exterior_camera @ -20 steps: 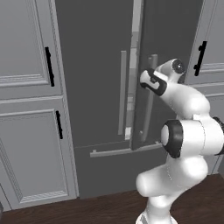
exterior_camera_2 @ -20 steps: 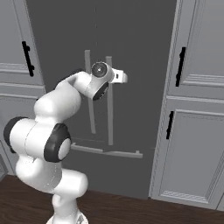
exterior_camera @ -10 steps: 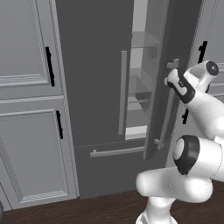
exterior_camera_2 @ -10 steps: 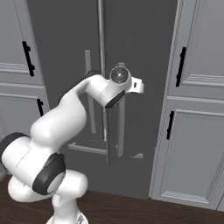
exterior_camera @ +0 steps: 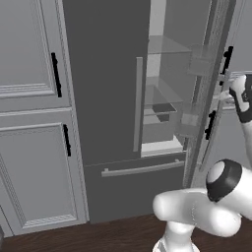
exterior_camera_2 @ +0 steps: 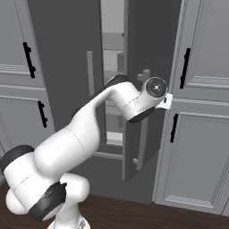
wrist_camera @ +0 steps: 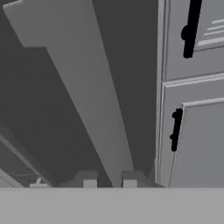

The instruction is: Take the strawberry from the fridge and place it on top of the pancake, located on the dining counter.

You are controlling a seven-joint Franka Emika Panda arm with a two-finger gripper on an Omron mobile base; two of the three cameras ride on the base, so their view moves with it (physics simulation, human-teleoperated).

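Left base view – fridge (exterior_camera: 108, 98): tall and dark grey; right door (exterior_camera: 209, 93) swung out edge-on toward the camera, left door shut with its long bar handle (exterior_camera: 138, 104) upright beside the gap; glass shelves and pale interior show through the opening; bottom drawer with a horizontal bar below
Left base view – room to move: the gap between the two doors is wide; the arm's elbow fills the lower right; cabinet (exterior_camera: 34, 113) with short black handles stands flush on the left
Left base view – cut off: the wrist runs off the right edge; shelf contents too faint to name; strawberry cannot be made out
Right base view – door: open door's handle (exterior_camera_2: 142, 120) stands just in front of the wrist; panelled cabinet (exterior_camera_2: 197, 112) close on the right, little room between it and the door edge
Right base view – hidden: the arm covers much of the opening; interior only a pale strip
Hand view – tool (wrist_camera: 109, 183): fingertips apart at the door handle (wrist_camera: 87, 96), which runs up between them as a long grey bar
Hand view – edges: cabinet doors with black handles (wrist_camera: 176, 130) on the right
Writing: none readable
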